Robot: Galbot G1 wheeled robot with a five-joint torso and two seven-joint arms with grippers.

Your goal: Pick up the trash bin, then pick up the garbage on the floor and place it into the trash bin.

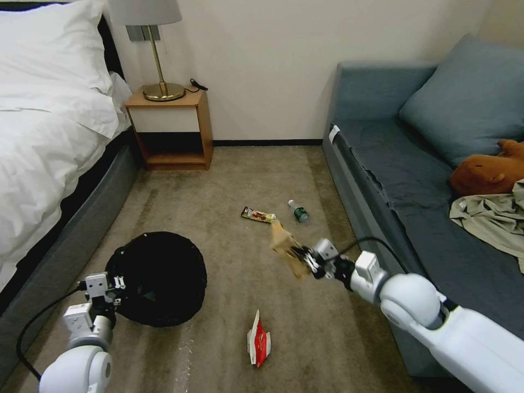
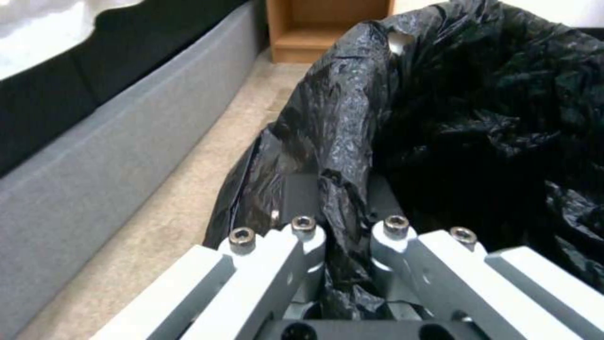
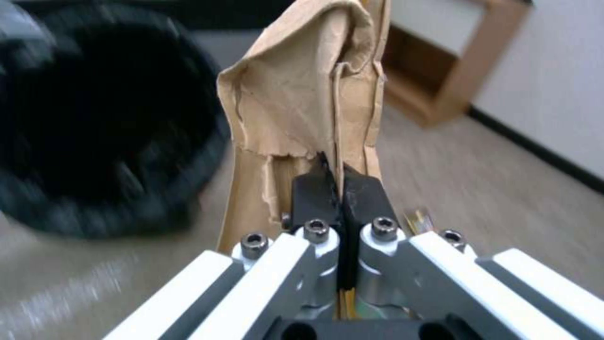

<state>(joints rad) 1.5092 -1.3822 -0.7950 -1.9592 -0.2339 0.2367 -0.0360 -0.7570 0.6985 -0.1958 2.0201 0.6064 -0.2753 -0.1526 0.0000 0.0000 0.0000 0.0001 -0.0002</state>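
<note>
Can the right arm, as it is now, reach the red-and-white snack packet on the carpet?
Probably not yet: the right gripper is shut on the brown paper bag. The carpet around the snack packet looks free.

The left gripper (image 1: 116,284) grips the rim of the black-lined trash bin (image 1: 158,278). The right gripper (image 1: 303,256) holds a brown paper bag (image 1: 285,245) above the carpet (image 1: 229,180), and a red snack packet (image 1: 258,338) lies below it.

We have two glossy white arms with rounded joints and black cables looping at each wrist. Our left end effector (image 1: 117,284) and right end effector (image 1: 303,256) carry silver linkages, hex-socket screws and black pads.
</note>
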